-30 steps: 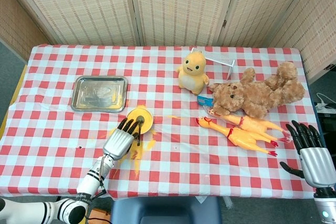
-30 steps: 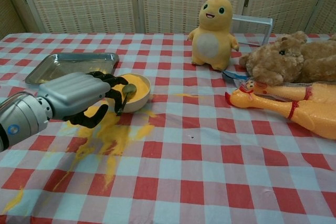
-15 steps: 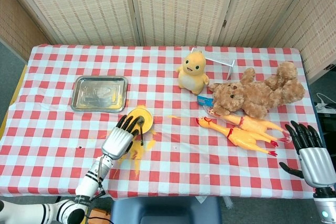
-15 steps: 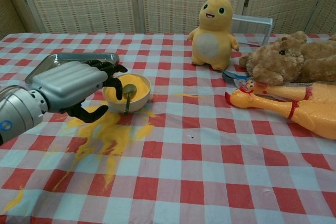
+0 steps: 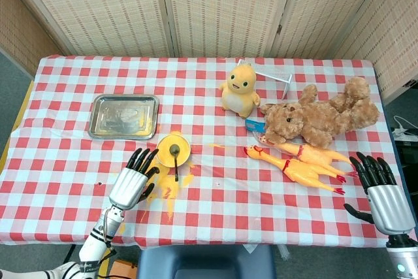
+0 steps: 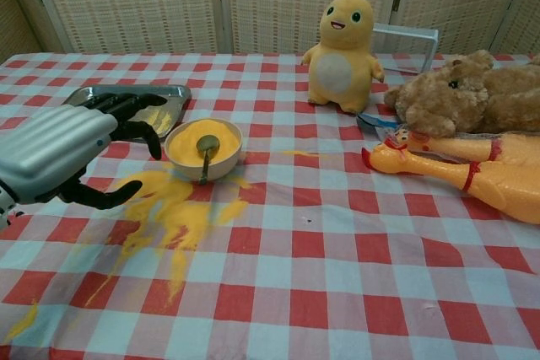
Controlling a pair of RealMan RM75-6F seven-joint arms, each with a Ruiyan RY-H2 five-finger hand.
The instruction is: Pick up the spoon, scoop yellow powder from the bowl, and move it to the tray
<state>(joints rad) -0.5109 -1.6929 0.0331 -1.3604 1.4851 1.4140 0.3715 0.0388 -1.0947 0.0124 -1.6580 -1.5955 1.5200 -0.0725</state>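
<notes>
Head view: the bowl [image 5: 174, 150] of yellow powder sat on the checked surface [image 5: 215, 89], just below the lower right corner of the tray [image 5: 124, 116]. The spoon [image 5: 175, 160] rested in the bowl, its head in the powder and its handle leaning over the near rim. Spilled powder [image 5: 166, 187] lay on the surface in front of the bowl. The left robot hand [image 5: 132, 183] hovered beside the bowl on its left, fingers spread and holding nothing (no contact with the spoon). The right robot hand [image 5: 380, 191] stood at the right edge of the surface, fingers apart and empty. A yellow plush toy [image 5: 240, 87], a teddy bear [image 5: 321, 118] and two rubber chickens [image 5: 295, 168] occupied the right half.

Chest view: the left robot hand [image 6: 63, 151] was raised left of the bowl [image 6: 203, 148], fingers extended apart in front of the tray [image 6: 139, 103]. The spoon [image 6: 205, 158] leaned on the bowl's front rim. Spilled powder [image 6: 169, 212] spread across the surface below.
</notes>
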